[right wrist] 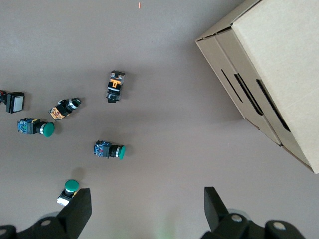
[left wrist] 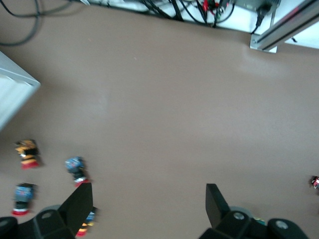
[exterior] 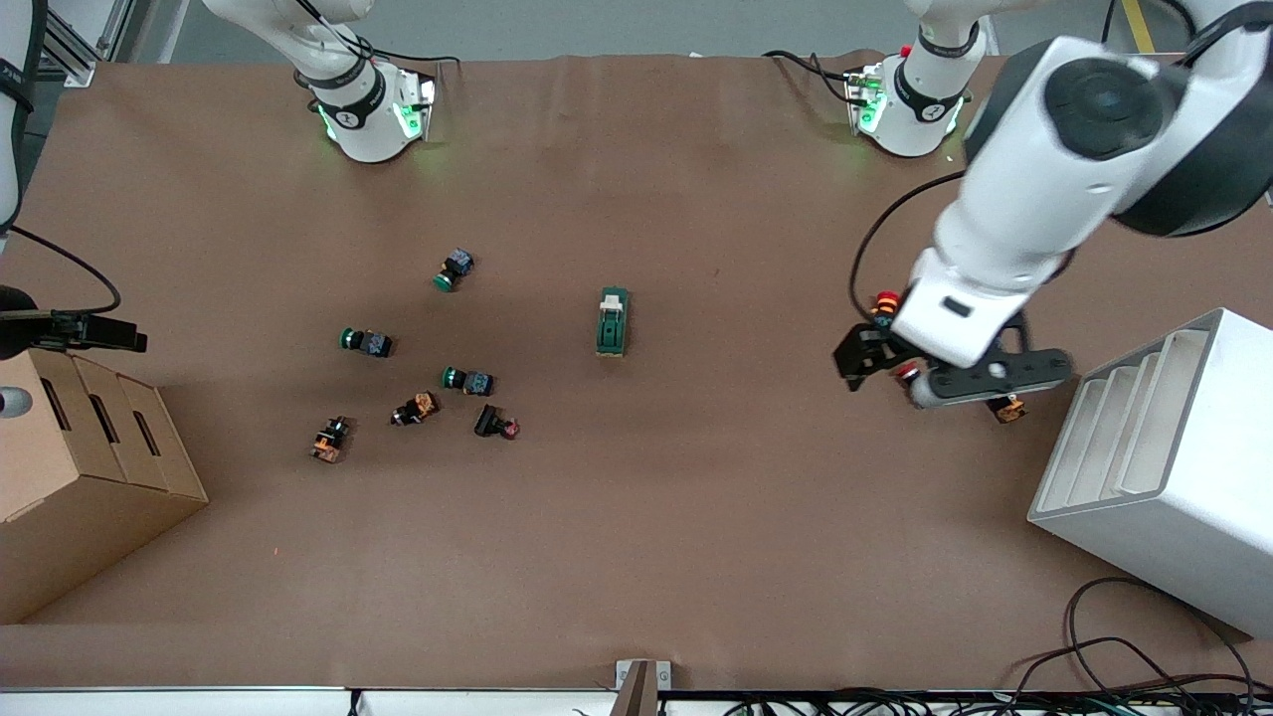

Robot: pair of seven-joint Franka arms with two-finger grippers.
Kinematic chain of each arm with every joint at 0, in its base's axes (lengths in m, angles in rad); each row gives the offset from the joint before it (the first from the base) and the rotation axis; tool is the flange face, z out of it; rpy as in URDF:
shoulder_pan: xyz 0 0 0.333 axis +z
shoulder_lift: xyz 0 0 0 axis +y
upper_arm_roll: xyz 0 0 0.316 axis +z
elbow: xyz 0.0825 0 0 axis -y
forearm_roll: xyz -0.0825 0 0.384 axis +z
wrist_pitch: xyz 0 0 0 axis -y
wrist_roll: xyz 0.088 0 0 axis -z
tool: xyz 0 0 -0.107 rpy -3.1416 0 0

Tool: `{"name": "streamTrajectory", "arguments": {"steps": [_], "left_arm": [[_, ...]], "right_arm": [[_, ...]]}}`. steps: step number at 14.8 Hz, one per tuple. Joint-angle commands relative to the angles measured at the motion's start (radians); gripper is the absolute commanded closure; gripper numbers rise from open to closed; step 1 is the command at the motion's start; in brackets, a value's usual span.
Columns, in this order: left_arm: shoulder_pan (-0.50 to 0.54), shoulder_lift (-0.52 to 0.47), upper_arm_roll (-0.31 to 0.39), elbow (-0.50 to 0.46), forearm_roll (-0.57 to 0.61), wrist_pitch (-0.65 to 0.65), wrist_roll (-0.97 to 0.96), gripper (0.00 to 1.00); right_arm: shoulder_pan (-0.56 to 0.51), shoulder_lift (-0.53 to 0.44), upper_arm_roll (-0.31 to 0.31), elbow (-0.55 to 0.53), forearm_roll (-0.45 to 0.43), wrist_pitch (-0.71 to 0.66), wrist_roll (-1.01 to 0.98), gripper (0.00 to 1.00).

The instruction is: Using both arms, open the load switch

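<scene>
The load switch (exterior: 613, 320), a dark-green block with a white lever piece, lies alone mid-table and only just shows in the left wrist view, behind a finger. My left gripper (exterior: 980, 383) (left wrist: 148, 194) hangs open over bare table among a few push-buttons toward the left arm's end, with nothing between its fingers. It is well apart from the switch. My right gripper (right wrist: 147, 195) is open and empty, held high. Its wrist view looks down on the green and orange push-buttons and the cardboard box. In the front view its dark hand (exterior: 99, 334) shows at the frame's edge above that box.
Several push-buttons (exterior: 467, 381) lie scattered toward the right arm's end, a few more (exterior: 884, 304) by the left gripper. A cardboard box (exterior: 90, 467) stands at the right arm's end. A white slotted rack (exterior: 1174, 467) stands at the left arm's end, with cables (exterior: 1124, 666) along the front edge.
</scene>
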Motion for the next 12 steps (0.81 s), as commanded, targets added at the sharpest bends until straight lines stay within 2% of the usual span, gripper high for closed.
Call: {"name": "streamTrajectory", "arguments": {"steps": [1,4,6,9,12], "left_arm": [[-0.046,-0.121,0.17,-0.057,-0.092,-0.041,0.154,0.0],[-0.125,-0.213,0.378,-0.112,-0.178,-0.087,0.393,0.0],[-0.154,-0.274,0.474,-0.162,-0.223,-0.097,0.49,0.0],[-0.177,-0.314,0.542,-0.17,-0.247,-0.175,0.513,0.0],[-0.171,-0.371,0.548,-0.219,-0.246,-0.201,0.591,0.0]], "right_arm": [[-0.01,-0.013,0.022,-0.002,-0.013,-0.01,-0.004,0.0],[-0.009,-0.018,0.026,-0.002,-0.001,-0.013,-0.004,0.0],[-0.007,-0.024,0.029,-0.002,0.001,-0.039,-0.004,0.0],[-0.006,-0.056,0.029,-0.011,0.001,-0.054,-0.007,0.0],[-0.007,-0.079,0.029,-0.022,0.001,-0.059,-0.007,0.0]]}}
